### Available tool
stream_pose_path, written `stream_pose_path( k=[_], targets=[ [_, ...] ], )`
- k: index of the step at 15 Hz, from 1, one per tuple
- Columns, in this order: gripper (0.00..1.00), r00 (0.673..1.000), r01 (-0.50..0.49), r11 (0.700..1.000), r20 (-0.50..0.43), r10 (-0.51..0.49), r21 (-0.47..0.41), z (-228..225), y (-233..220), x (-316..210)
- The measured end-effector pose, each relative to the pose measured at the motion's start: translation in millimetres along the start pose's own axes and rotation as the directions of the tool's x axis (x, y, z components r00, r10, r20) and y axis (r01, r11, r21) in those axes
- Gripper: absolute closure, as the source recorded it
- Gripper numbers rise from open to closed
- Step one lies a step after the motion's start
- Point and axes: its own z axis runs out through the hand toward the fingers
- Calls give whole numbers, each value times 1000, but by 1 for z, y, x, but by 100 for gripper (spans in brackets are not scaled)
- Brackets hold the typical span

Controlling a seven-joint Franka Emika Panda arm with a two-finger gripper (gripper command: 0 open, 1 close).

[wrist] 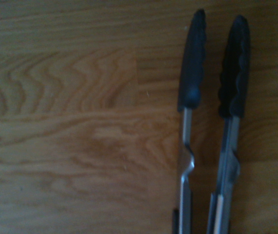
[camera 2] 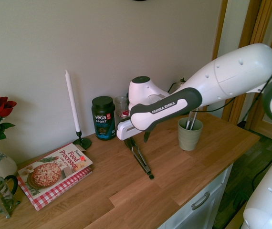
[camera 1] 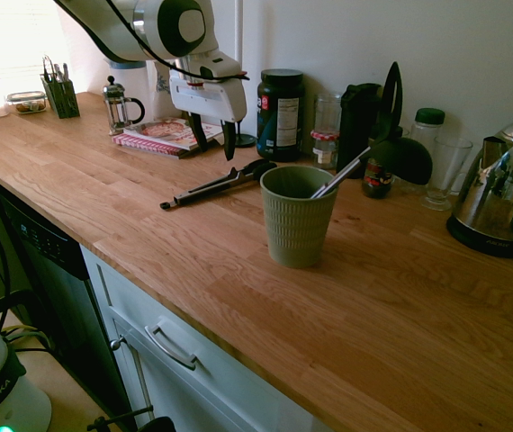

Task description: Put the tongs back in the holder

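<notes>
The white two-finger gripper with black fingers [camera 1: 216, 153] is seen above the wooden worktop [camera 1: 148, 270], pointed downward. The jaws are held apart, with nothing gripped between them. The long slim kitchen tongs with silvery metal arms and black tips [camera 1: 211, 187] are observed lying flat on the worktop, below the jaws. In the wrist view the two black scalloped tips are shown side by side, spread apart, with the metal arms running roughly parallel.

The olive-green tapered ribbed cup [camera 1: 299, 218] is found upright on the worktop, to one side of the jaws and lower than them, near the tongs. Within the cup a black ladle with a silver handle [camera 1: 400, 157] is contained, its handle leaned against the rim and its bowl projected beyond it.

Behind the jaws, toward the wall, a black tub with a dark lid and printed label [camera 1: 281, 115] is located. On the side of the jaws away from the cup, a cookbook with a pizza on its cover [camera 2: 55, 171] is laid flat, and a glass French press with a black handle [camera 2: 0, 196] is placed beside it. A white taper candle in a dark holder [camera 2: 73, 105] is stood upright between the cookbook and the tub.
</notes>
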Motion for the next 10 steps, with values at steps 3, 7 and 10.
stream_pose_path(
  k=[3, 7, 10],
  targets=[
    [0, 1000, 22, 1000, 16, -22, -12, 26, -28, 1],
    [100, 999, 18, 999, 29, -17, -31, 53, -44, 12],
    [100, 999, 21, 999, 33, -19, -40, 61, -47, 13]
  ],
)
